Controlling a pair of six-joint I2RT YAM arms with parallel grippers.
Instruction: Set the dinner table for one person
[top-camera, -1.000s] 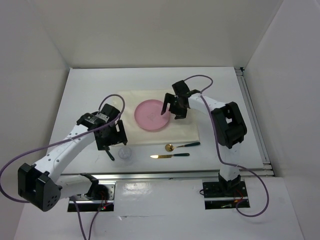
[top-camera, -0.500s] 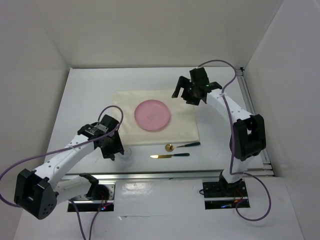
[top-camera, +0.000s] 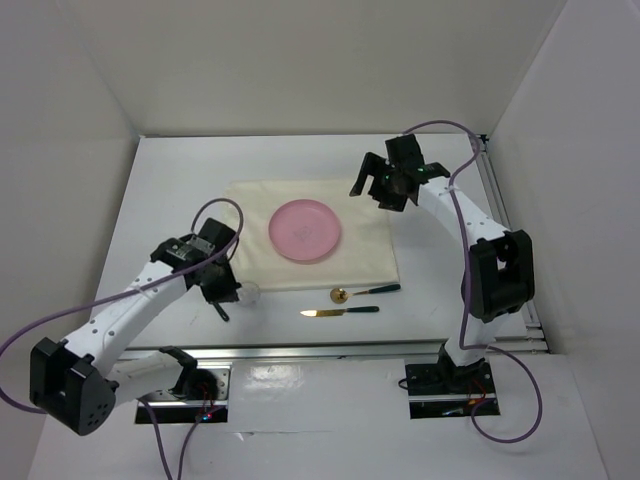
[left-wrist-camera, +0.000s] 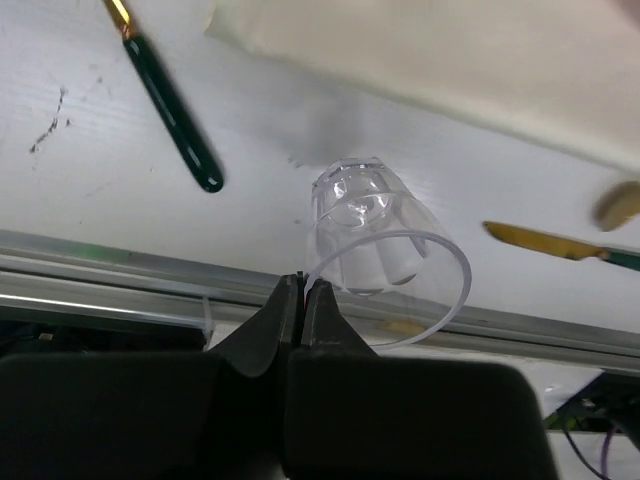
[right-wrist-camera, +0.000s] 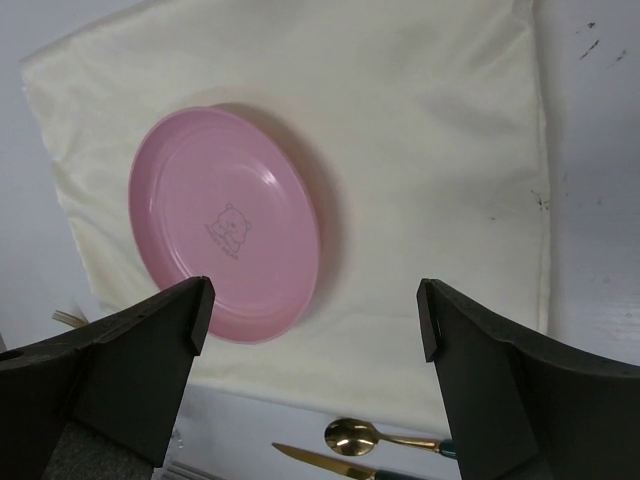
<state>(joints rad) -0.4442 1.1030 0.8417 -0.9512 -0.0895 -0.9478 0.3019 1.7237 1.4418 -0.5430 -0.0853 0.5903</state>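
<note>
On the white dinner table (top-camera: 180, 180) lies a cream placemat (top-camera: 370, 255) with a pink plate (top-camera: 304, 230) on it. My left gripper (top-camera: 228, 290) is shut on the rim of a clear plastic cup (top-camera: 249, 292), just off the mat's near-left corner. In the left wrist view the jaws pinch the rim of the cup (left-wrist-camera: 375, 245), which is tilted with its mouth toward the camera. My right gripper (top-camera: 378, 186) hangs open and empty over the mat's far-right corner; in its wrist view the right gripper (right-wrist-camera: 315, 300) frames the plate (right-wrist-camera: 225, 225).
A gold spoon (top-camera: 345, 294) and a gold knife (top-camera: 338, 312), both green-handled, lie in front of the mat. A third green-handled utensil (left-wrist-camera: 175, 120) lies by the cup, its head hidden. The metal rail (top-camera: 350, 350) edges the table's near side.
My left gripper came down on the cup and shut on its rim, tipping it. My right arm drew back from the plate to the mat's far-right corner, still open.
</note>
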